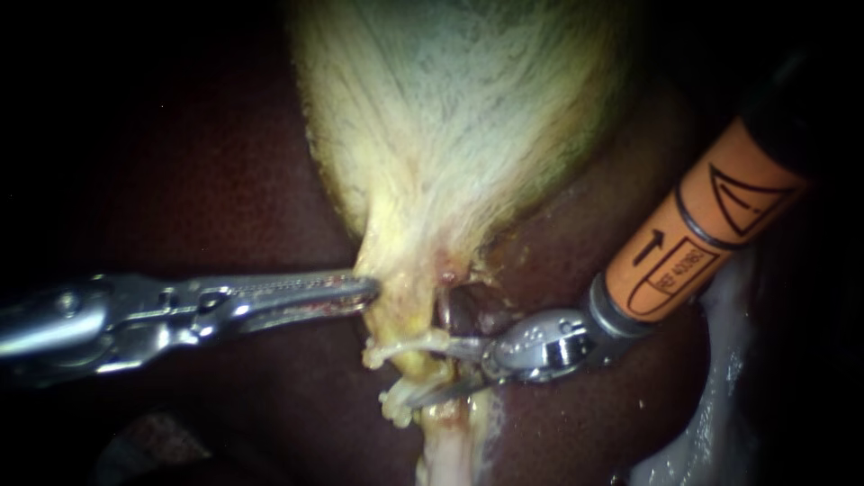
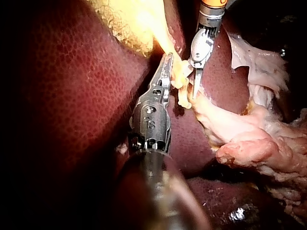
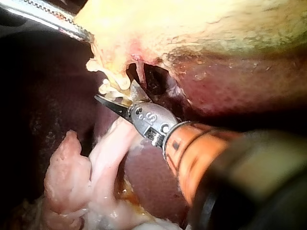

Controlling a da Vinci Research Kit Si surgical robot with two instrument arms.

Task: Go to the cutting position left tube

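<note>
The pale yellow gallbladder [image 1: 450, 117] narrows to a neck above a yellowish tube [image 1: 407, 335], the left one; a thin reddish tube [image 1: 444, 306] runs just to its right. My left instrument [image 1: 371, 290] comes in level from the left, its jaws shut on the neck's left edge, as the left wrist view [image 2: 169, 60] also shows. My right instrument [image 1: 430, 371], with an orange sleeve, has two thin blades open. They straddle pale clips closed across the yellowish tube [image 3: 112, 88]. In the right wrist view the blades [image 3: 115, 95] lie just below the reddish tube [image 3: 140, 72].
Dark red liver [image 1: 225, 180] surrounds the gallbladder on both sides. Pale fatty tissue [image 1: 720, 378] lies beside the right instrument's shaft, and a pinkish-white flap [image 3: 96, 163] lies under its blades. A pale stalk [image 1: 450, 450] continues beyond the blades.
</note>
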